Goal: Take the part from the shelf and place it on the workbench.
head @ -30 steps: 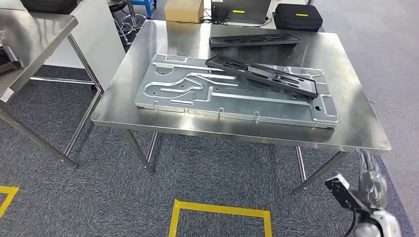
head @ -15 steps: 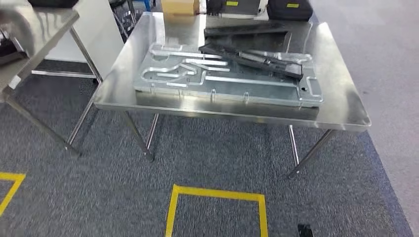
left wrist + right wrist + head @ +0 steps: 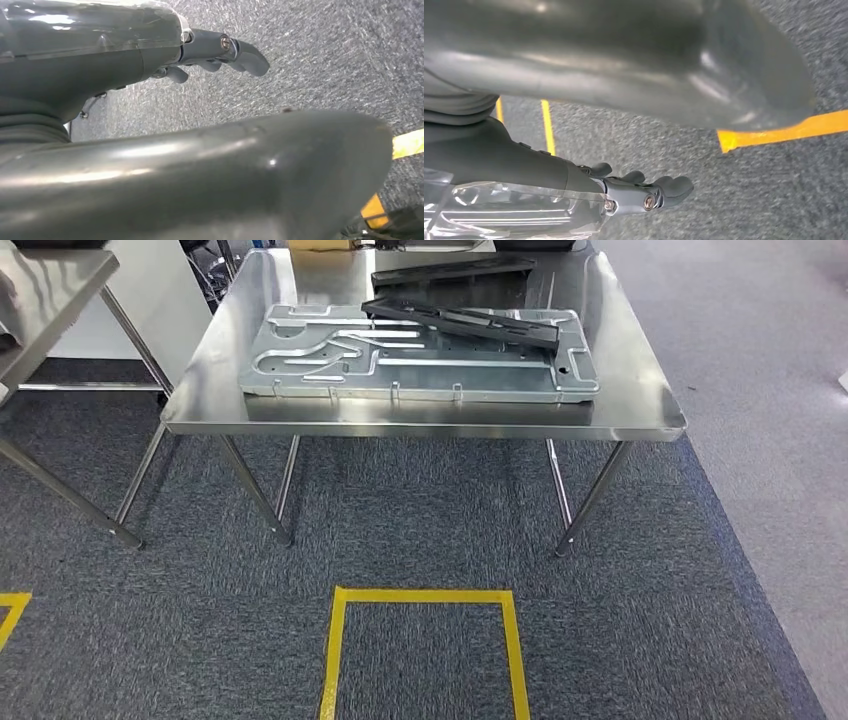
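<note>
Since the black part (image 3: 462,320) is lying across the big silver plate (image 3: 420,355) on the steel workbench (image 3: 420,418), we'd say the placing step looks done, or at least one round of it. It sits at a slant, resting on the plate's raised ribs, clear of the table's near edge. Just behind it there's a second black part (image 3: 452,269), flat on the tabletop near the far edge, so maybe we're looking at a repeat job, hard to say. Neither of our hands is holding anything. Our left hand (image 3: 150,55) hangs over the grey carpet (image 3: 430,510) with its fingers (image 3: 240,50) loosely extended and nothing in them, and our right hand (image 3: 589,195) is the same story, fingers (image 3: 664,190) relaxed and slightly apart above the carpet and some yellow tape (image 3: 784,131). From the head view we're standing well back from the bench, with a yellow floor box (image 3: 425,650) right in front of us and another steel table (image 3: 50,290) off to the left. So what's next? If there's another part to fetch, we'd guess it means turning toward the shelf, which we can't see from here, and getting both hands up for a long, thin, awkward piece.
</note>
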You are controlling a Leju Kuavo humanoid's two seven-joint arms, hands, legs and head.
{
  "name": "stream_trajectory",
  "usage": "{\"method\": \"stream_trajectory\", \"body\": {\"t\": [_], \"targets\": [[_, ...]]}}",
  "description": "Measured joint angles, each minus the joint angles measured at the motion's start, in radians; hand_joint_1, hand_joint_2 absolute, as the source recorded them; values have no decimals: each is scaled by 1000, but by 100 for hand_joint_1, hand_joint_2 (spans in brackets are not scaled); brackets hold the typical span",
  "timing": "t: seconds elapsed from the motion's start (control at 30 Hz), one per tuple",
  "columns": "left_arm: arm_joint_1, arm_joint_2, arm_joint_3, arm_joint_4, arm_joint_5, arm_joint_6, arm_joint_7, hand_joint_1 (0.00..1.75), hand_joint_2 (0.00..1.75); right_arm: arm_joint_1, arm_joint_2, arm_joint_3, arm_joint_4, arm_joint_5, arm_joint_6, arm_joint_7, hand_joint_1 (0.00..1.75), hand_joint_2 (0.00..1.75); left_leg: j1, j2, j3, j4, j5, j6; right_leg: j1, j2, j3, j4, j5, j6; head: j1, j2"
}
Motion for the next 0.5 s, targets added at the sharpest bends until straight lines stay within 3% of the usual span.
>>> {"method": "stream_trajectory", "body": {"t": [0.07, 0.1, 0.13, 0.17, 0.23, 0.27, 0.3, 0.33, 0.4, 0.47, 0.5], "targets": [[2, -1, 0, 0, -2, -4, 12, 0, 0, -1, 2, -17, 6, -8, 2, -4, 0, 0, 3, 1, -6, -1, 18, -13, 3, 0, -6, -16, 0, -24, 0, 0], [4, -1, -1, 0, -4, -6, 17, 0, 0, -1, 2, -23, 9, -9, 1, -5, 0, 0, 5, -5, -11, 5, 6, -19, 4, -2, -15, -16, 11, -34, 0, 0], [7, -1, -1, 0, -6, -8, 22, 0, 0, 0, 3, -28, 12, -10, 0, -5, 0, 0, 8, -14, -20, 26, -26, -24, 4, -4, -26, -16, 23, -43, 0, 0], [11, -1, -1, 0, -8, -9, 25, 0, 0, 0, 3, -32, 13, -10, -2, -5, 0, 0, 10, -24, -32, 68, -78, -29, 5, -6, -40, -17, 37, -50, 0, 0], [14, -1, -1, 0, -10, -10, 27, 0, 0, 0, 3, -38, 14, -10, -4, -5, 0, 0, 11, -40, -56, 194, -182, -34, 10, -6, -73, -15, 62, -58, 0, 0], [14, -1, -1, 0, -10, -10, 27, 0, 0, -1, 3, -40, 14, -10, -5, -6, 0, 0, 11, -43, -58, 250, -202, -34, 13, -5, -90, -14, 75, -59, 0, 0], [14, -1, -1, 0, -10, -10, 27, 0, 0, -1, 3, -42, 15, -9, -5, -6, 0, 0, 11, -44, -48, 280, -196, -31, 17, -3, -108, -12, 88, -60, 0, 0], [14, -1, -1, 0, -10, -10, 27, 0, 0, -1, 3, -42, 15, -9, -4, -7, 0, 0, 10, -45, -21, 276, -171, -26, 20, -2, -125, -11, 100, -60, 0, 0], [12, 0, -1, 0, -11, -10, 24, 0, 0, -1, 5, -43, 17, -6, -1, -12, 0, 0, 4, -49, 81, 165, -128, -7, 25, 1, -151, -9, 122, -58, 0, 0], [9, 1, -1, 0, -11, -9, 17, 0, 0, -2, 8, -43, 19, -3, 8, -19, 0, 0, -5, -53, 193, 4, -145, 11, 27, 3, -165, -8, 142, -52, 0, 0], [7, 2, -1, 0, -12, -8, 13, 0, 0, -2, 9, -44, 20, -3, 14, -22, 0, 0, -9, -54, 224, -48, -159, 17, 26, 2, -168, -10, 152, -47, 0, 0]]}}
